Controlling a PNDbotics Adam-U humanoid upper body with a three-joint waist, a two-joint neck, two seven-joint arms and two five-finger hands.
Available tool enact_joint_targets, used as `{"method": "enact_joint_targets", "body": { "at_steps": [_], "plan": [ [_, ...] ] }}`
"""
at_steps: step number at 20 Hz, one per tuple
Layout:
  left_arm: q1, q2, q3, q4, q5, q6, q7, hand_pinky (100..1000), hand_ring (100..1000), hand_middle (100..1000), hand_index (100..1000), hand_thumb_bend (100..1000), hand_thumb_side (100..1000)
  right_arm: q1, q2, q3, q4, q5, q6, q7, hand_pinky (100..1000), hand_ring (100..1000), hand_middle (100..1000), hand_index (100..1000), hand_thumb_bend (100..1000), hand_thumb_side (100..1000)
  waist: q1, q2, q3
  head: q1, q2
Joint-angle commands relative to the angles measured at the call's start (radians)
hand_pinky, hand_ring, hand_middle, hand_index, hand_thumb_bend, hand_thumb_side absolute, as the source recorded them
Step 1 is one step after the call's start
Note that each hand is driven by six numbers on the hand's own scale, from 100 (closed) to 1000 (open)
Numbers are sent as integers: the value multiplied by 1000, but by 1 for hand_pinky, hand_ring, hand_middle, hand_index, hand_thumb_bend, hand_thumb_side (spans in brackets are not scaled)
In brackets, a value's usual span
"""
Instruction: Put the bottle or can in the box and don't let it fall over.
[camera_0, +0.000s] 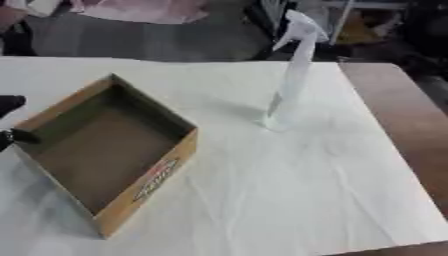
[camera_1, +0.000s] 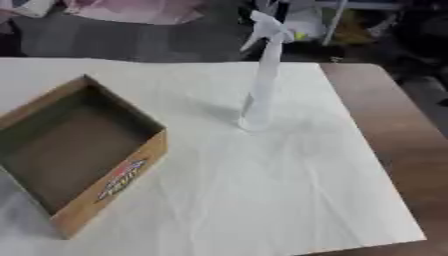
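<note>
While only dark parts are seen at the left edge:
Left hand (camera_0: 10, 105): beside the box's left wall; fingers' state cannot be told.
Box (camera_0: 157, 177): cardboard, open-topped, nothing seen inside.
Spray bottle (camera_0: 293, 75): upright on white-covered counter (camera_0: 289, 190), right of box, apart.

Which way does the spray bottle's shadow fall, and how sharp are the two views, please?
Left eye view: the spray bottle casts a faint shadow leftward, toward the box, on the white cloth. Right eye view: the same faint shadow, everything soft, the box label unreadable.
</note>
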Motion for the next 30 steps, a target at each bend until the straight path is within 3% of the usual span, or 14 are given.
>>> {"method": "enact_joint_targets", "body": {
  "at_steps": [1, 11, 18, 24, 30],
  "plan": [
    [-3, 27, 7, -21, -6, 2, -1, 621, 913, 765, 934, 132, 744, -22, -30, 8, -40, -35, -141, 149, 796, 1000, 966, 986, 100, 449, 1, -12, -1, -7, -6],
    [0, 26, 6, -21, 0, 3, -6, 622, 912, 765, 929, 132, 743, -57, 26, 97, -77, -90, -220, 151, 828, 1000, 1000, 1000, 100, 379, 6, -21, 4, -17, -16],
    [5, 20, 3, -21, 16, 14, -19, 623, 914, 766, 925, 135, 742, -106, 83, 129, -6, 7, -271, 151, 835, 1000, 1000, 1000, 100, 361, 13, -36, 4, -24, -24],
    [5, 27, 5, -21, 25, 15, -20, 623, 915, 766, 922, 135, 741, -138, 109, 146, -2, 53, -315, 151, 841, 1000, 1000, 1000, 100, 329, 8, -45, 5, -18, 2],
    [4, 31, 7, -21, 29, 16, -20, 624, 915, 766, 921, 134, 740, -162, 134, 163, -10, 80, -340, 151, 847, 1000, 1000, 1000, 100, 312, 4, -47, 10, -22, 9]
  ]
}}
